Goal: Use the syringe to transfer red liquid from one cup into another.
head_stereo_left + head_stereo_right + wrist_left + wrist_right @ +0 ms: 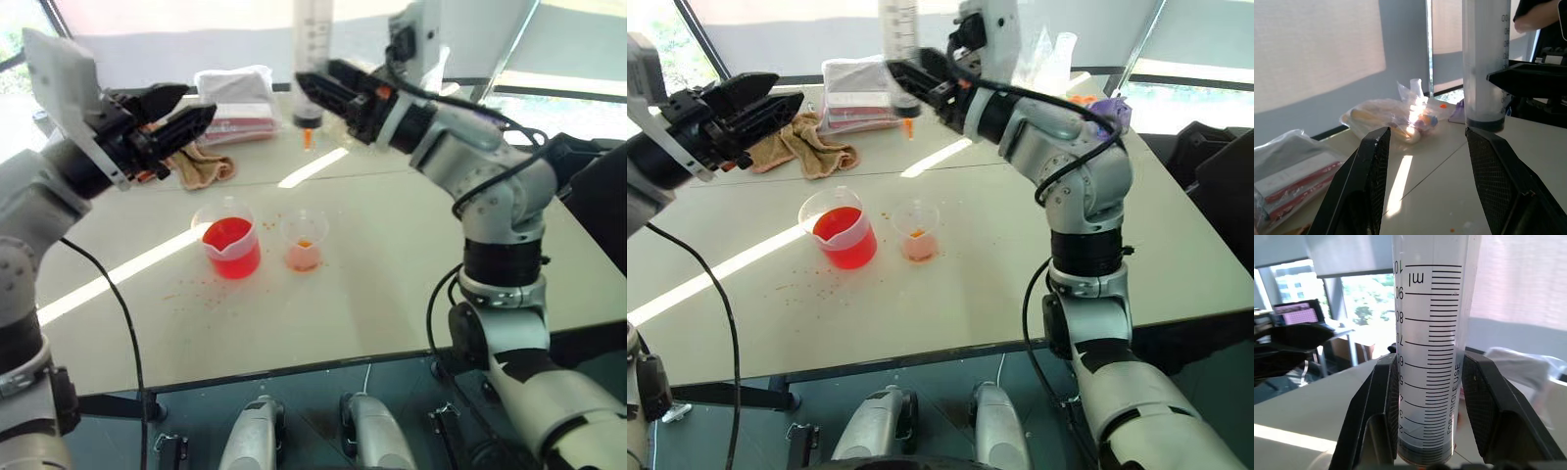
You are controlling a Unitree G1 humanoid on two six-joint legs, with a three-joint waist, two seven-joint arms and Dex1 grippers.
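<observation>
The syringe point(313, 44) stands upright above the far side of the table, orange tip point(307, 138) pointing down, a dark band low in its barrel. My right gripper point(312, 86) is shut on its lower barrel; in the right wrist view the fingers point(1376, 401) press the marked barrel point(1430, 357) from both sides. The wide spouted cup point(231, 247) holds red liquid point(228, 235) mid-table. Beside it on the right stands the smaller cup point(304, 243) with a little pale orange liquid. My left gripper point(199, 101) hovers open and empty, left of the syringe point(1486, 63).
A brown cloth point(201, 166) and a plastic packet with a white cloth on it point(235, 98) lie at the back left. Plastic bags point(1396, 117) sit further back. Red droplets point(196, 289) speckle the table in front of the cups. The table's front edge point(294, 367) is near.
</observation>
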